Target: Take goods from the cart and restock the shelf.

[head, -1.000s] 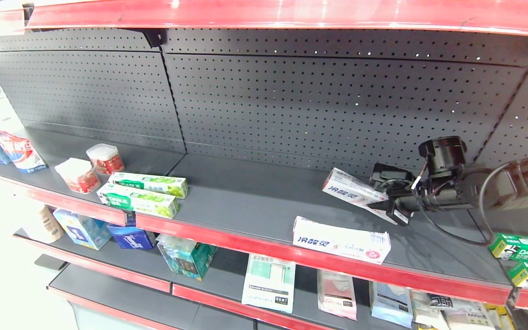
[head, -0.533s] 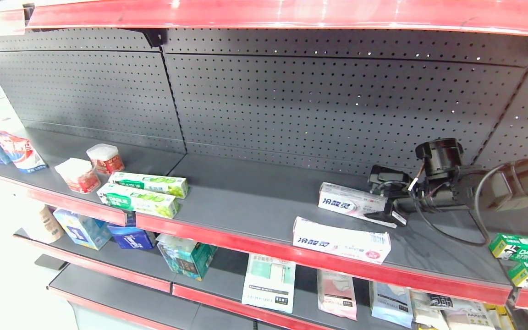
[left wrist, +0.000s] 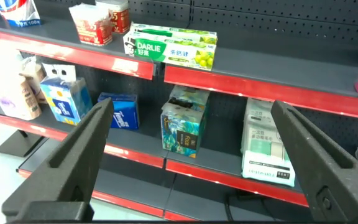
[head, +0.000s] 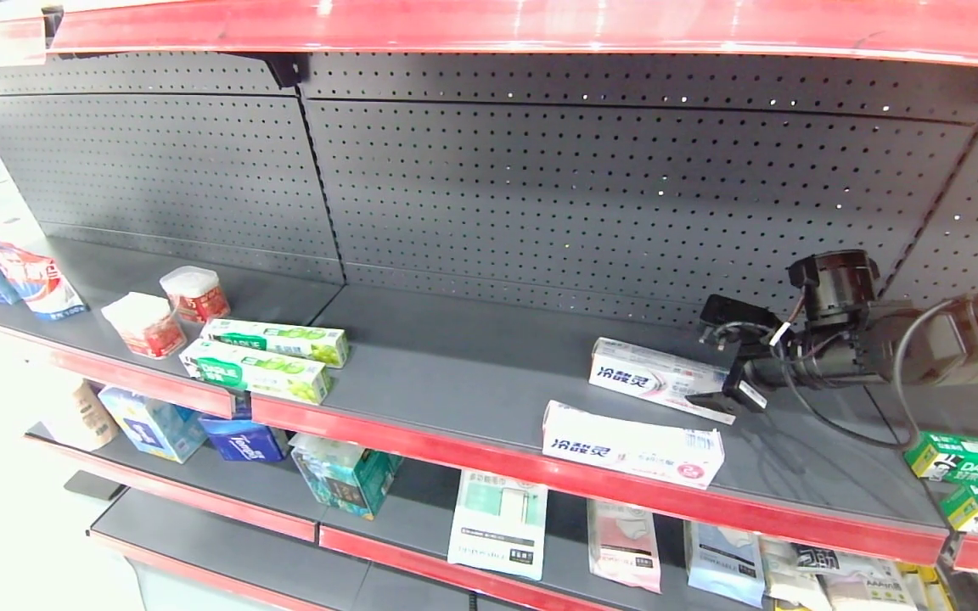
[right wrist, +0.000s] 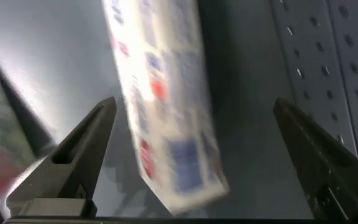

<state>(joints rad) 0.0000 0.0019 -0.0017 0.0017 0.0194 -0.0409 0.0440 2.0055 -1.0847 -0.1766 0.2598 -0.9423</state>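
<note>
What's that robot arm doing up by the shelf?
It's stocking a store shelf. The robot's right gripper is up at the shelf, next to a white toothpaste box that lies flat on it. The fingers are open, one on each side of the box's end, not squeezing it. Another white toothpaste box lies nearer the front edge. The left gripper is open too, holding nothing, down in front of the lower shelves.

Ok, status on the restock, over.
Right pincer open, astride the end of the white toothpaste box. Box lying on the shelf, behind a second white box. Left pincer open, empty. Nothing in the way.
</note>
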